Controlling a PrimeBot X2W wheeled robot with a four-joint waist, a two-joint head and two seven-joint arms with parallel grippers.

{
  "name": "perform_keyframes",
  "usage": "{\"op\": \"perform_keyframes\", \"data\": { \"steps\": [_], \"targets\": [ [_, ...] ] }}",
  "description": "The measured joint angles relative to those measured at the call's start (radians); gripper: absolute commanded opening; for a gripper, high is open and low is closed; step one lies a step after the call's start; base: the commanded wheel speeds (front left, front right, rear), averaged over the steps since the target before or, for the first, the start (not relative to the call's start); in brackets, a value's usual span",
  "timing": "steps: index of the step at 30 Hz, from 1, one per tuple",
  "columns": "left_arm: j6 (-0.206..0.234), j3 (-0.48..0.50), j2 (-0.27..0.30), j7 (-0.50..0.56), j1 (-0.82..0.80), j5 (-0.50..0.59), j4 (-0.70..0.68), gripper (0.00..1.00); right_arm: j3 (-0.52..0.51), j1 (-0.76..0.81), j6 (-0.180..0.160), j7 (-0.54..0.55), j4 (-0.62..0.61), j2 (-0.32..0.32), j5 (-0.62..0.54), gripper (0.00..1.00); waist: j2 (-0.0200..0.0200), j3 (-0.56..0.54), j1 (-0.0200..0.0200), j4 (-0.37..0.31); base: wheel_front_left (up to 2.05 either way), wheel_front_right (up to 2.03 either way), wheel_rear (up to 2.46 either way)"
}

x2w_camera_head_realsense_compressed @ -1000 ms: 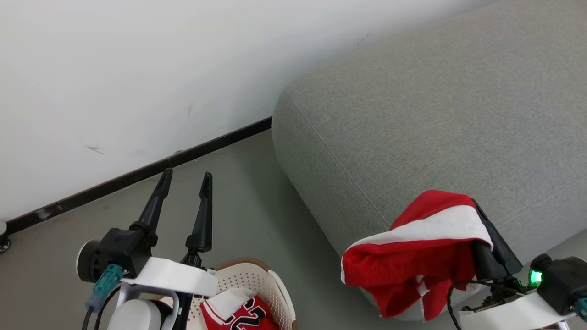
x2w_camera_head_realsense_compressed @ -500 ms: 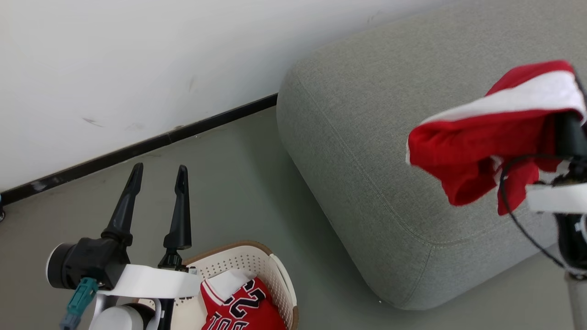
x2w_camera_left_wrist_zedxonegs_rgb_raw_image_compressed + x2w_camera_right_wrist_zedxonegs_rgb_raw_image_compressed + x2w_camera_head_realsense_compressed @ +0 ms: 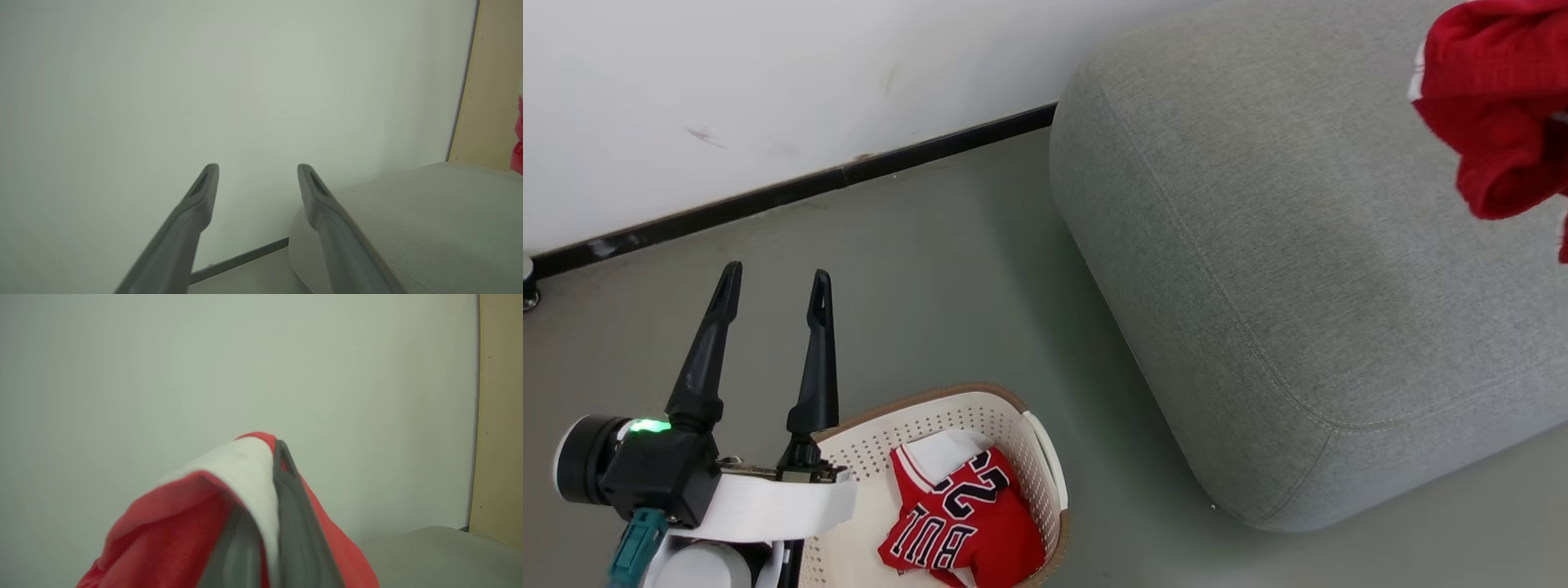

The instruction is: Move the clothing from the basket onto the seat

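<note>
Grey floor (image 3: 931,269), white wall (image 3: 768,82). Red shorts (image 3: 1494,106) are clamped in the right gripper (image 3: 274,455) at 1 o'clock, over the seat (image 3: 1298,245) (carry step, judged); release onto it is called for next. The left gripper (image 3: 774,273) is spread, empty; jersey (image 3: 968,531) is seen in basket (image 3: 1013,408) at 6 o'clock.

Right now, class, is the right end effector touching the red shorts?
Touching. The right wrist view shows the right end effector shut on the shorts, their white band pinched in its grip.
</note>
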Motion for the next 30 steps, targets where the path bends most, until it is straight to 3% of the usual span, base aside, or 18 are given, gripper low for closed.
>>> {"op": "perform_keyframes", "data": {
  "steps": [17, 23, 30],
  "targets": [
    [0.003, -0.006, 0.042, 0.027, -0.007, 0.042, -0.135, 1.0, -0.094, -0.258, 0.0, 0.023, 0.294, -0.138, -0.095, 0.0, 0.0, 0.138, 0.0, 0.096, 0.0, 0.0, 0.0],
    [0.0, -0.025, 0.041, 0.038, -0.05, 0.051, -0.164, 1.0, -0.148, -0.306, 0.0, 0.018, 0.328, -0.143, -0.163, 0.0, 0.0, 0.19, 0.0, 0.127, 0.0, 0.0, 0.0],
    [-0.01, -0.048, 0.041, 0.055, -0.079, 0.051, -0.18, 1.0, -0.232, -0.386, 0.0, -0.012, 0.371, -0.192, -0.213, 0.0, 0.0, 0.247, 0.0001, 0.156, 0.0, 0.0, 0.0]
  ]
}}
